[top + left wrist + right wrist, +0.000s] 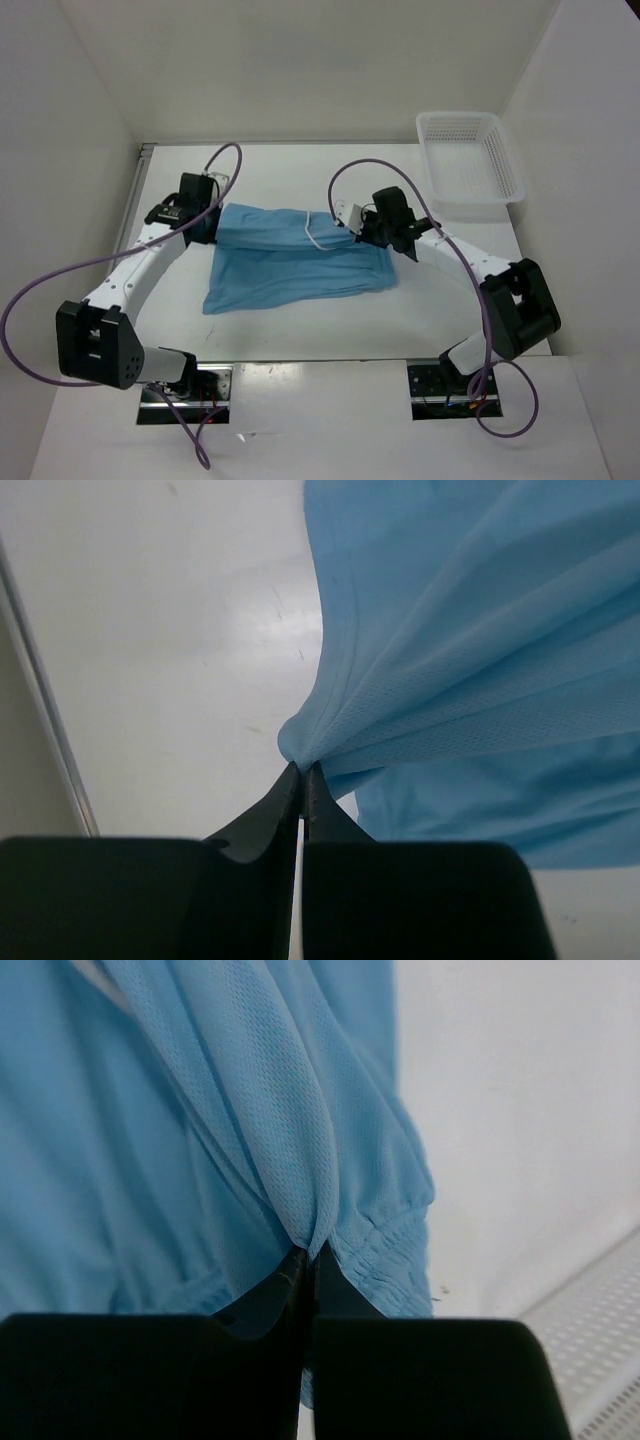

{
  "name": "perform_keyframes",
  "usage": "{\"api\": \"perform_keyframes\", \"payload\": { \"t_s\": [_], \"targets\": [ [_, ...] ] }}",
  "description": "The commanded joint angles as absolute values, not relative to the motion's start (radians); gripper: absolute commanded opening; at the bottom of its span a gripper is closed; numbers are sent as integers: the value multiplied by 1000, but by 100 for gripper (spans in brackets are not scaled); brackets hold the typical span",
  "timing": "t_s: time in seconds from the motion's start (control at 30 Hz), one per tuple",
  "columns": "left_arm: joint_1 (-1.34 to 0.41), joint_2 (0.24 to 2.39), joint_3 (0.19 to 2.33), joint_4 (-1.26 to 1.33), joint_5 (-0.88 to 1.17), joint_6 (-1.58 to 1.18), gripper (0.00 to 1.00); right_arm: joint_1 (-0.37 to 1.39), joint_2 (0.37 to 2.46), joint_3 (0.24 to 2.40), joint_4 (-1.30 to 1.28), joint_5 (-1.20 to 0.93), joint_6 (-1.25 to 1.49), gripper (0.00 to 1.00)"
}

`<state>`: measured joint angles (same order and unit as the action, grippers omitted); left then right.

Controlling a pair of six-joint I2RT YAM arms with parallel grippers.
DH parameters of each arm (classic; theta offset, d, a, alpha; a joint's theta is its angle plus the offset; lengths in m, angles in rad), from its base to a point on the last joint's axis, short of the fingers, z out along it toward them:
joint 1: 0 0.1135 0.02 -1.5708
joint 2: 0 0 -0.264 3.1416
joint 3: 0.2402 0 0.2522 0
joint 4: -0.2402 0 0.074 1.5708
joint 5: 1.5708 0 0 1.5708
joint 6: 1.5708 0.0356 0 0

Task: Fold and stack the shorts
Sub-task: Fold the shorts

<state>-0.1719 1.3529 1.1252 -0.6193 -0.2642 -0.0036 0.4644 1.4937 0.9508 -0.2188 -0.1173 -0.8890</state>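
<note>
Left fingers (265, 818) and right fingers (272, 1292) each pinch the shorts (300, 268) — opposite ends — on the table (300, 335).

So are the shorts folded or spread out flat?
Partly folded: the shorts lie doubled, one layer over another, with the left gripper and right gripper each shut on a pinched edge.

This is looking like a robotics lab cell: white walls (70, 110) are enclosing a white table (300, 175), two bolted arms (130, 280) are standing at the frame's bottom, purple cables (375, 161) are looping.
</note>
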Motion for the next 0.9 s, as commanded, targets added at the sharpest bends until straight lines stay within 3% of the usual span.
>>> {"api": "perform_keyframes", "payload": {
  "t_s": [0.0, 0.13, 0.33, 0.53, 0.87],
  "targets": [
    [-183, 1356, 1025, -649, -267, 0, 0, 494, 1488, 905, -265, -149, -911, 0],
    [-183, 1367, 1006, -623, -303, 0, 0, 494, 1488, 893, -255, -94, -933, 0],
    [-95, 1367, 1146, -612, -322, 0, 0, 459, 1447, 989, -377, -91, -962, 0],
    [-64, 1263, 1178, -710, -181, 0, 0, 459, 1379, 989, -448, -115, -973, 0],
    [-83, 1147, 933, -879, -32, 0, 0, 545, 1376, 904, -600, -207, -1048, 0]
  ]
}}
